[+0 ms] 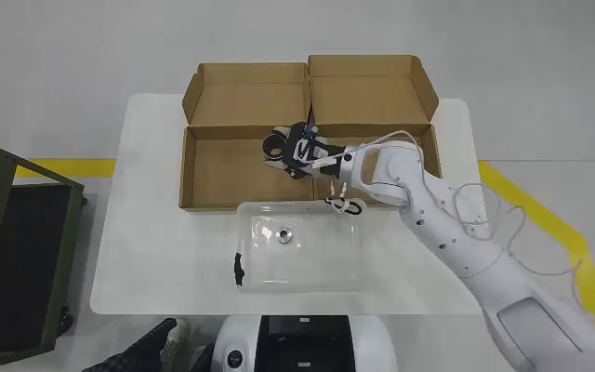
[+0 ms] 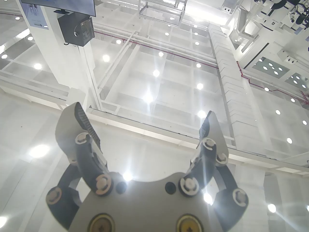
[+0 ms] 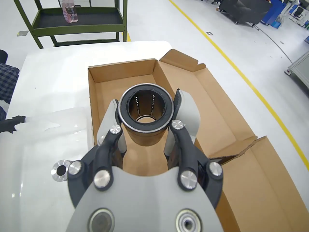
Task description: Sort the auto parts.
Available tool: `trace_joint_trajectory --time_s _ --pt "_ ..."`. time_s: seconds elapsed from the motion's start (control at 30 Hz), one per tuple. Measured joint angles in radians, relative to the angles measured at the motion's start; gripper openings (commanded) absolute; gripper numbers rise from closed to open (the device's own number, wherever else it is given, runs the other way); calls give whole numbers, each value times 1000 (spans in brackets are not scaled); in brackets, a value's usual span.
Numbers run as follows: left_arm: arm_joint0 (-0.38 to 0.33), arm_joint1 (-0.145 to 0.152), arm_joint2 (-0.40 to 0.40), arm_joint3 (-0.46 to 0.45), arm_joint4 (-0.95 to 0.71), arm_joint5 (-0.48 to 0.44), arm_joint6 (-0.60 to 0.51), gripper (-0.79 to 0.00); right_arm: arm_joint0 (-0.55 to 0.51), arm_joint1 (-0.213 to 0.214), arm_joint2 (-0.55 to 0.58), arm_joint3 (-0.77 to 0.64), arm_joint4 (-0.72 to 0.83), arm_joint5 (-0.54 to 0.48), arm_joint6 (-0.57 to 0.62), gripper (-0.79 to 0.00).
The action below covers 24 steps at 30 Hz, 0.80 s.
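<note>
R gripper (image 3: 146, 101) was clamped on the black cyl. bearing (image 3: 144, 132), held over the L cardboard box (image 1: 218, 175), far-right part. L gripper (image 2: 143, 112) faced the ceiling (image 2: 169, 73), jaws apart. Metal ring (image 1: 284, 235) lay in clear tray (image 1: 321, 270), far side.

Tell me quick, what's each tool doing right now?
Left tool: open, empty.
Right tool: shut on the bearing, above a cardboard box.

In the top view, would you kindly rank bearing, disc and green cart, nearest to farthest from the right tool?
1. Bearing, gripped in the right tool over a box.
2. Disc, in the clear tray beside the box.
3. Cart, on the floor beside the table.
</note>
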Motion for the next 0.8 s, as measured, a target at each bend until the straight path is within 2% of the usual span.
trace_joint_trajectory --time_s 0.23,0.5,0.8 --pt "0 0 0 0 0 0 0 0 43 -41 -37 128 34 45 -12 -785" --pt "0 0 0 0 0 0 0 0 89 -94 -88 246 64 99 31 -785" --pt "0 0 0 0 0 0 0 0 114 -135 -112 318 74 142 80 -785"
